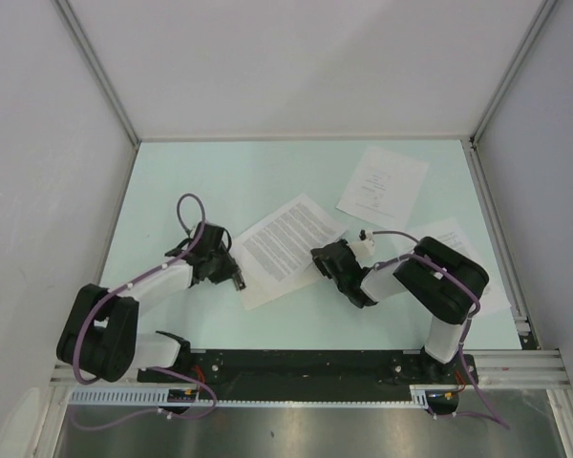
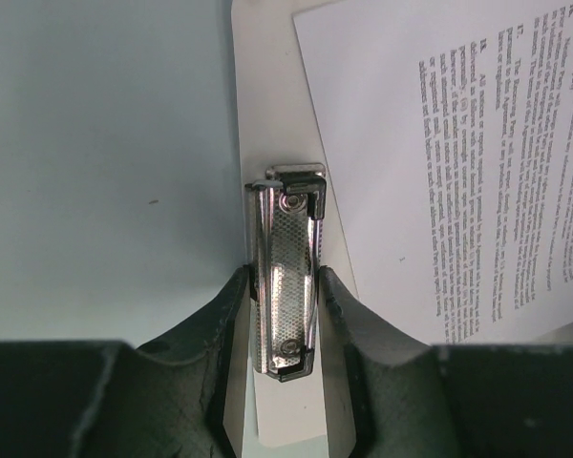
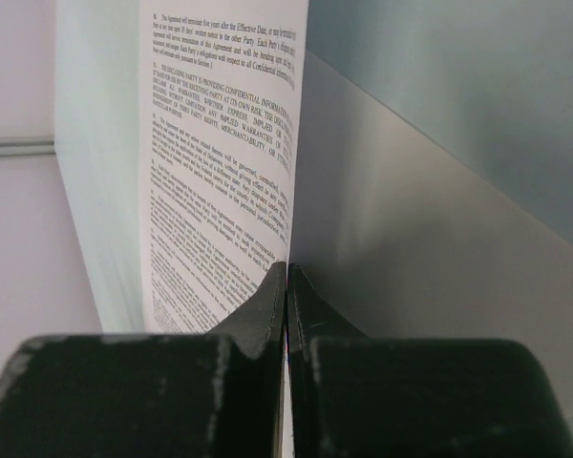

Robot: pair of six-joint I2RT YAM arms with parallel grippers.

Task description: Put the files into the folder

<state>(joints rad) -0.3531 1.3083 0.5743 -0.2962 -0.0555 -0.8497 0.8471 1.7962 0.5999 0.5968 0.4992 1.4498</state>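
Note:
The folder (image 1: 264, 292), a white clipboard, lies at the table's middle, and its silver clip (image 2: 286, 277) points toward the left arm. My left gripper (image 1: 233, 279) is shut on that clip, one finger on each side (image 2: 285, 286). A densely printed sheet (image 1: 288, 243) lies across the board (image 2: 267, 95), short of the clip. My right gripper (image 1: 317, 258) is shut on this sheet's right edge (image 3: 220, 143), its fingers pinched together (image 3: 287, 272). A sparsely printed sheet (image 1: 382, 181) lies at the back right. A third sheet (image 1: 451, 235) lies partly under the right arm.
White walls with metal frame posts close the table in at the left, back and right. The black base rail (image 1: 306, 367) runs along the near edge. Purple cables loop over both arms.

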